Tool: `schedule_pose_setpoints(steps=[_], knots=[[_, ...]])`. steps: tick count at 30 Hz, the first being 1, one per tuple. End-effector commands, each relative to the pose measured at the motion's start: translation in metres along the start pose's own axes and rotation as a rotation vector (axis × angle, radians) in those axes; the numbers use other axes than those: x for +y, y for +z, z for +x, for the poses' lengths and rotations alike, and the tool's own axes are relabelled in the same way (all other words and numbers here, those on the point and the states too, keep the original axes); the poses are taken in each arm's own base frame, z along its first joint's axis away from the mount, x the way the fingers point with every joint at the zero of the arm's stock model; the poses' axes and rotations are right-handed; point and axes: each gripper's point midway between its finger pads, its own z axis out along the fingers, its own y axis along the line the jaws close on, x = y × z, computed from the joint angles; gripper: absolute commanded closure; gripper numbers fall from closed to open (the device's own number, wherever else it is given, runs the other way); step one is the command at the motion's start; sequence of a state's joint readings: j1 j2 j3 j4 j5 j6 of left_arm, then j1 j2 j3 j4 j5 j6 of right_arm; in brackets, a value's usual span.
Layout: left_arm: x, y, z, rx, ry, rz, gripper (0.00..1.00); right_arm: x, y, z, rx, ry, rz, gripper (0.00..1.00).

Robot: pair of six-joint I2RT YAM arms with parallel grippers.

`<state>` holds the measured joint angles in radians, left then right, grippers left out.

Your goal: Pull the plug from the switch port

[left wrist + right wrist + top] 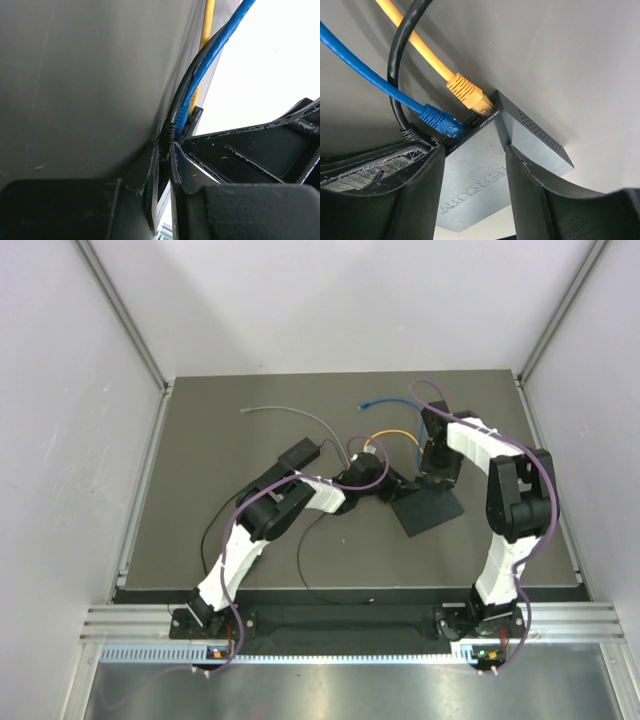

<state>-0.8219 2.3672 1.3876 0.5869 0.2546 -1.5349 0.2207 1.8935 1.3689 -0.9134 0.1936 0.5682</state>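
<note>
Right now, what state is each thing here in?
Yellow cable plug: seated in the flat matte black switch box.
Blue cable plug: seated in its port.
Black cable plug: clamped by the left gripper, jaws shut; socket end hidden.
Right gripper: jaws open over the box.

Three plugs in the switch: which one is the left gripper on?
The black plug, pinched at the left gripper fingertips. The blue plug and yellow plug sit beyond it, untouched.
</note>
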Motion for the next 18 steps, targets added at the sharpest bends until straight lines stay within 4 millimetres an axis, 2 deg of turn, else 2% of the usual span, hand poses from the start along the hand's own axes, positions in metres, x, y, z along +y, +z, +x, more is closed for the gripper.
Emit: schedule_pose_setpoints(steps=[1,4,6,8,9,14,18], knots=[[-0.037,-0.005,-0.017,-0.045,-0.001,0.073,1.0,-0.007,0.029,0.014,0.058,-0.046,0.066,0.49],[-0.033,-0.004,-0.02,-0.047,-0.016,0.058,1.0,-0.009,0.032,0.013,0.053,-0.072,0.082,0.5],[-0.034,-0.003,-0.025,-0.05,-0.038,0.053,1.0,-0.014,0.035,0.023,0.059,-0.114,0.104,0.52],[-0.03,-0.005,-0.03,-0.063,-0.085,0.041,1.0,-0.016,0.033,0.024,0.017,-0.136,0.105,0.54],[-0.032,-0.006,-0.033,-0.068,-0.094,0.051,1.0,-0.019,0.035,0.035,0.029,-0.161,0.114,0.55],[-0.028,-0.005,-0.044,-0.089,-0.096,0.046,1.0,-0.032,0.043,0.063,0.07,-0.186,0.115,0.6],[-0.027,-0.004,-0.047,-0.099,-0.103,0.053,1.0,-0.039,0.042,0.072,0.073,-0.2,0.114,0.62]])
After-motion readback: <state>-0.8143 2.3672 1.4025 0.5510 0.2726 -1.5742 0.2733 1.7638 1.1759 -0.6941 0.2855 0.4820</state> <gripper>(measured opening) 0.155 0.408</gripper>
